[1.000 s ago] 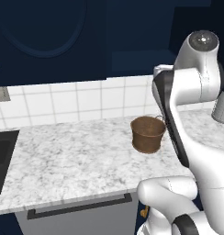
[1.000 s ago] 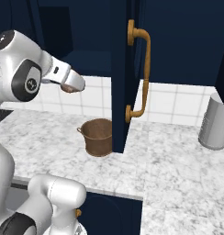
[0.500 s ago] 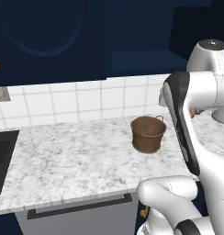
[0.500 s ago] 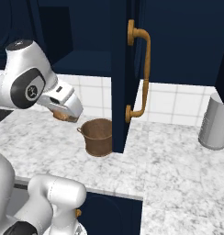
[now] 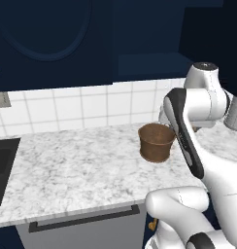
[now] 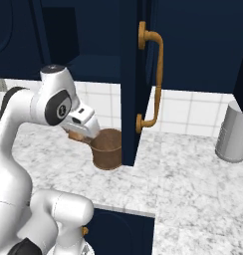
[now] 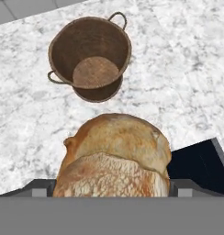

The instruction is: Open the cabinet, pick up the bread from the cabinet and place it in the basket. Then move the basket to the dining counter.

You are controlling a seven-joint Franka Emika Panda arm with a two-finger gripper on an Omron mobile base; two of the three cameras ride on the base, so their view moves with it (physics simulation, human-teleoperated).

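Hand point(image 6: 79, 135) pinching round tan-brown crusty bread roll point(image 7: 114, 156), carried above marbled table, just beside round brown woven basket point(image 7: 90, 53). Basket empty, mid-table near navy cabinet door point(image 6: 131, 74). Next: centre over basket, lower, release.

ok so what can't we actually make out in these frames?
- Bread in the right base view: tucked under the gripper, just a brown sliver.
- Basket, right side: left base view, the arm crosses it.
- Cabinet interior: right base view, the open door's edge blocks part; the rest is too dark.
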